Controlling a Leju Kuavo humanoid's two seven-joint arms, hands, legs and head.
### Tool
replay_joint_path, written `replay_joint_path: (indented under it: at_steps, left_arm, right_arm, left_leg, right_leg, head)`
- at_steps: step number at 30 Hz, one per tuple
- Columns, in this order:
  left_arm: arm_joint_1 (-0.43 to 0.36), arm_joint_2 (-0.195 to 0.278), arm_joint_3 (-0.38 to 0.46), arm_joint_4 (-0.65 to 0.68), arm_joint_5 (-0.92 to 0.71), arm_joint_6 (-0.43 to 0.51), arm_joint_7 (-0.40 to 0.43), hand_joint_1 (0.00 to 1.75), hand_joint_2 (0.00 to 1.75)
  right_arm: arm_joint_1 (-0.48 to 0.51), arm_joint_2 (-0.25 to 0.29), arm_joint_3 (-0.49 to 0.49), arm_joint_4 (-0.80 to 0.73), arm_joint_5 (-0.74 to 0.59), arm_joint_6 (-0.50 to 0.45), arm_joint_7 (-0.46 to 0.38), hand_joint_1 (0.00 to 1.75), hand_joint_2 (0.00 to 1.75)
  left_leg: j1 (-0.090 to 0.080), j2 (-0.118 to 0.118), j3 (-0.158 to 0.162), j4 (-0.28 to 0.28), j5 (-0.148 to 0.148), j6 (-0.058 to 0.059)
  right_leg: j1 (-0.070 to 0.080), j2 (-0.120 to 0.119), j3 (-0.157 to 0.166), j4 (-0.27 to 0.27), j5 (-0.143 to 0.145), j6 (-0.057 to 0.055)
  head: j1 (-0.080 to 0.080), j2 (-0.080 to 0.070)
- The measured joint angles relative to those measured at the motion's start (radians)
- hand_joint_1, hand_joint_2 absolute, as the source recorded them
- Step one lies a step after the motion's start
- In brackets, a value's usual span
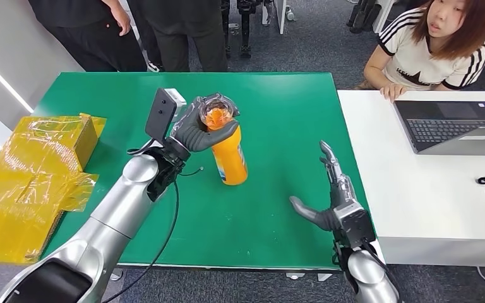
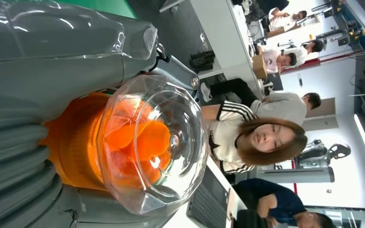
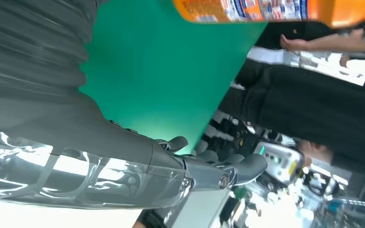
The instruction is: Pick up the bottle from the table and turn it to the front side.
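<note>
Near the middle of the head view, a little left of centre, an orange bottle is held upright above the green table. Its clear faceted cap sits at the top, with orange showing through it. The left hand comes in from the lower left of the frame on its silver arm and grips the bottle around the neck just under the cap, fingers wrapped tight against the orange body. In the left wrist view the cap is close up at the centre, with the grey fingers above it and the ribbed thumb below, both pressed to the bottle's neck.

The right hand hovers at the lower right of the head view, over the table's near right edge, well apart from the bottle, fingers spread and holding nothing. In the right wrist view its fingers extend apart above the green surface.

At the left edge lie yellow plastic-wrapped packages. At the right stands a white table with an open laptop, and a person in a white striped shirt sits behind it.
</note>
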Motion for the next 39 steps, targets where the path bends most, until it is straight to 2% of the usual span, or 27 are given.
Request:
replay_joint_path:
  at_steps: [10, 15, 18, 22, 27, 39]
  left_arm:
    - [-0.002, 0.022, 0.006, 0.0, -0.025, 0.004, 0.011, 1.75, 1.75]
    - [-0.005, 0.044, 0.007, -0.003, -0.126, 0.053, -0.016, 1.75, 1.75]
    - [-0.008, 0.052, 0.006, -0.01, -0.211, 0.111, -0.027, 1.75, 1.75]
    - [-0.021, 0.076, -0.013, -0.031, -0.441, 0.262, -0.022, 1.75, 1.75]
    - [-0.053, 0.133, -0.037, -0.07, -0.758, 0.399, 0.035, 1.75, 1.75]
    - [-0.182, 0.35, -0.086, -0.117, -1.255, 0.524, 0.118, 1.75, 1.75]
  right_arm:
    - [0.045, -0.017, -0.022, -0.067, -0.02, -0.012, -0.004, 0.0, 1.75]
    - [0.085, -0.028, -0.029, -0.11, -0.025, -0.023, -0.011, 0.0, 1.75]
    - [0.097, -0.033, -0.032, -0.127, -0.027, -0.028, -0.011, 0.0, 1.75]
    - [0.113, -0.037, -0.038, -0.153, -0.028, -0.035, -0.013, 0.0, 1.75]
    - [0.121, -0.047, -0.043, -0.176, -0.031, -0.025, -0.014, 0.0, 1.75]
    - [0.175, -0.066, -0.069, -0.208, -0.037, -0.062, -0.041, 0.0, 1.75]
  left_leg:
    - [0.0, 0.0, 0.0, 0.0, 0.0, 0.0]
    - [0.0, 0.0, 0.0, 0.0, 0.0, 0.0]
    - [0.0, 0.0, 0.0, 0.0, 0.0, 0.0]
    - [0.0, 0.0, 0.0, 0.0, 0.0, 0.0]
    - [0.0, 0.001, 0.0, 0.0, 0.0, 0.0]
    - [0.0, 0.002, 0.0, -0.001, 0.0, 0.0]
  right_leg:
    - [0.0, 0.0, 0.0, 0.0, 0.0, 0.0]
    - [0.0, 0.0, 0.0, 0.0, 0.0, 0.0]
    - [0.0, 0.0, 0.0, 0.0, 0.0, 0.0]
    - [0.0, 0.0, 0.0, 0.0, 0.0, 0.0]
    - [0.0, 0.001, 0.0, 0.0, 0.0, 0.0]
    - [0.0, 0.003, -0.001, 0.0, 0.0, 0.0]
  head:
    - [0.0, 0.0]
    - [0.0, 0.0]
    - [0.0, 0.0]
    - [0.0, 0.0]
    - [0.0, 0.0]
    - [0.0, 0.0]
